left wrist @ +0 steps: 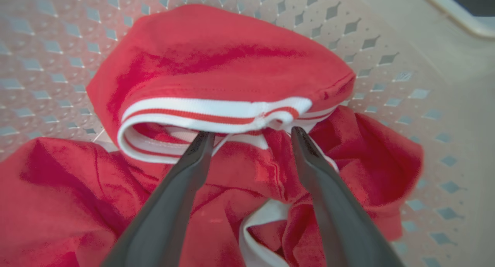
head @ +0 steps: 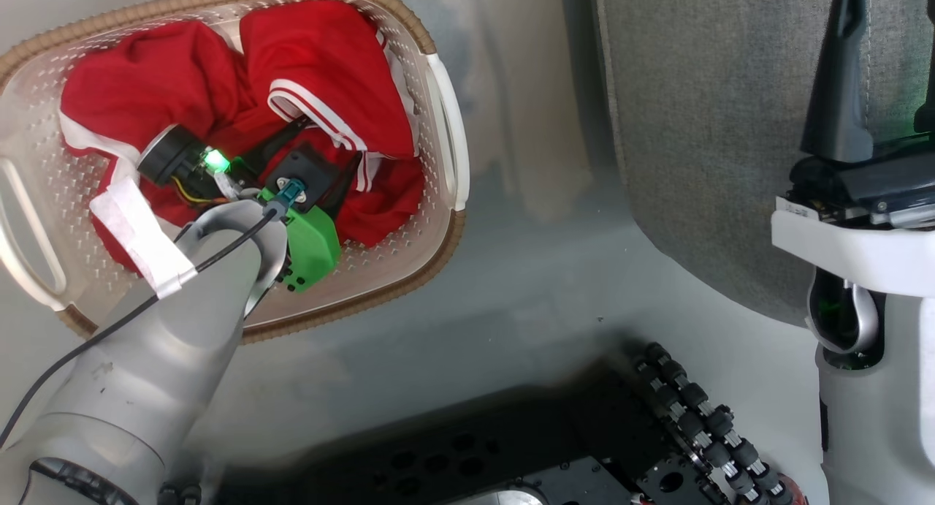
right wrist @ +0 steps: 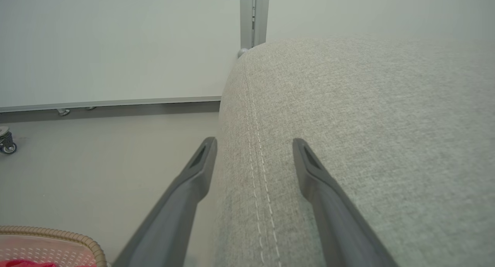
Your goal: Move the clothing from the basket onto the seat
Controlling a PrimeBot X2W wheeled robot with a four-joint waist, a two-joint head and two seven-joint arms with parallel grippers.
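**Head view**
- One basket (head: 438,96), cream, perforated, with a brown woven rim, stands on the pale floor (head: 526,161).
- The clothing (head: 321,59) lies inside the basket: red fabric with white panels and red-white striped trim, heaped in two mounds. Whether these are separate pieces cannot be told.
- The left gripper (head: 332,138) reaches down into the basket, and the forearm covers the basket's near rim.
- One grey seat (head: 694,125) stands to the right of the basket, with a strip of floor between them.
- The right gripper (head: 884,23) is well to the right of the basket, in front of the seat fabric.

**Left wrist view**
- The left gripper (left wrist: 251,135) is spread, with nothing pinched. Both tips sit at the striped hem of the clothing (left wrist: 216,58); contact cannot be told.
- The basket (left wrist: 406,46) wall surrounds the fabric.

**Right wrist view**
- The right gripper (right wrist: 253,143) is spread and empty. It straddles the stitched seam of the seat (right wrist: 367,124).
- One corner of the basket (right wrist: 58,234) shows at lower left, with a trace of red inside.
- One small caster (right wrist: 7,143) stands on the floor (right wrist: 96,162) beyond the basket.
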